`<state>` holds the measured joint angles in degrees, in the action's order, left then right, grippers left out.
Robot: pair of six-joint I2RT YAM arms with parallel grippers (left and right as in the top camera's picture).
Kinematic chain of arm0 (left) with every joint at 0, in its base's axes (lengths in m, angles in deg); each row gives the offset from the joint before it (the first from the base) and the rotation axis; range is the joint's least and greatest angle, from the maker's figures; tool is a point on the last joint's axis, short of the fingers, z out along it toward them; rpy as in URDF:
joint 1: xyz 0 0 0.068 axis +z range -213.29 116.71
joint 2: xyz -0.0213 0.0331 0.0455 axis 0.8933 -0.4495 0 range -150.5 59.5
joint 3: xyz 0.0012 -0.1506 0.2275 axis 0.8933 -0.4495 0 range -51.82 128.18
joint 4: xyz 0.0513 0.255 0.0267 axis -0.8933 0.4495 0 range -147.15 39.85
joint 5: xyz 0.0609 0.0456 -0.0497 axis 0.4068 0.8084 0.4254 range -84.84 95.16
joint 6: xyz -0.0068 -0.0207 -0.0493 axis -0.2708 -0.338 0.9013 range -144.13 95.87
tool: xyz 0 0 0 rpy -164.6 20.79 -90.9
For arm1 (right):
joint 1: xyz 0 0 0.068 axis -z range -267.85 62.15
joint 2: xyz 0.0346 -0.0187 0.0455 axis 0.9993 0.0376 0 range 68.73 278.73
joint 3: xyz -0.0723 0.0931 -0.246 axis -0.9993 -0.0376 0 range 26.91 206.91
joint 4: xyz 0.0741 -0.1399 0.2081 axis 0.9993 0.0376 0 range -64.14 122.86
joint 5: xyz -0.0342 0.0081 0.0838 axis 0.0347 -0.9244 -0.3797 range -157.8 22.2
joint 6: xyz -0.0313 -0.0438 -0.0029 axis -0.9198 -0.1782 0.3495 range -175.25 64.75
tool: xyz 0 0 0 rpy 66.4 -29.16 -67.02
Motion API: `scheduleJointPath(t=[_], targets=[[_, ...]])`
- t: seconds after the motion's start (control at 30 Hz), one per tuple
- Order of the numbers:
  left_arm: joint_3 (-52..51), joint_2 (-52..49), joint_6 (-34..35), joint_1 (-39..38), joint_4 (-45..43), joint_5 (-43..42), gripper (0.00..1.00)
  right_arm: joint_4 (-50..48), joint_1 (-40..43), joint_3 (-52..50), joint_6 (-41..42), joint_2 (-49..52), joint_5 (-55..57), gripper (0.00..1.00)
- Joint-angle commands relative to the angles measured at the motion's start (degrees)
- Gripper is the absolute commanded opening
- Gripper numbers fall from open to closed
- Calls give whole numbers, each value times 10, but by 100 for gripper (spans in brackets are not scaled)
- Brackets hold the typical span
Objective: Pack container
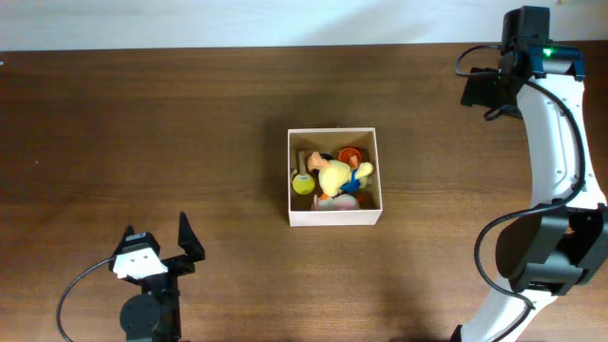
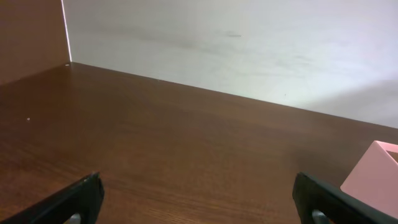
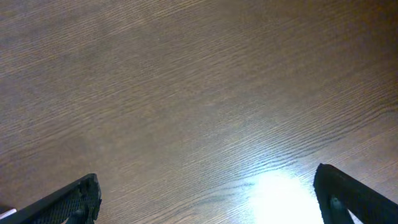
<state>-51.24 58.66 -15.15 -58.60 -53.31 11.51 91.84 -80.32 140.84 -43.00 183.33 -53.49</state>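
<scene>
I'm watching the container (image 1: 333,217) sitting near the middle of the table (image 1: 142,123), already holding a small heap of toys, with a yellow plush duck (image 1: 334,176) lying on top beside a yellow ball (image 1: 302,184). The left gripper (image 1: 158,237) is hovering at the near edge with its fingers spread and nothing between them. The right gripper (image 3: 205,190) is hanging over bare wood at the far right corner, likewise apart and empty, and both are well away from the box. What's worrying me is the pile: the duck seems to be riding high, so I'm guessing any nudge to a wall could tip it out. Light cardboard would probably skid on this smooth top rather than resist a push. I'm seeing no lid or loose toys anywhere. The surface is dark brown wood grain, throwing a bright glare under the right wrist, and a pale, plain wall (image 2: 236,50) is running behind the table.
</scene>
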Motion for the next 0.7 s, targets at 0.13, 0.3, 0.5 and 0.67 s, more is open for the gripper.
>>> scheduleJointPath(t=[0.13, 0.3, 0.5, 0.67], targets=[[-1, 5, -10, 4, 5, -10, 99, 0, 4, -3, 9, 1, 3, 99], [-1, 5, -9, 4, 5, -10, 99, 0, 4, -3, 9, 1, 3, 99], [0, 5, -9, 4, 5, -10, 99, 0, 4, -3, 9, 1, 3, 99], [-1, 5, -9, 4, 5, -10, 99, 1, 4, -3, -2, 1, 23, 99]])
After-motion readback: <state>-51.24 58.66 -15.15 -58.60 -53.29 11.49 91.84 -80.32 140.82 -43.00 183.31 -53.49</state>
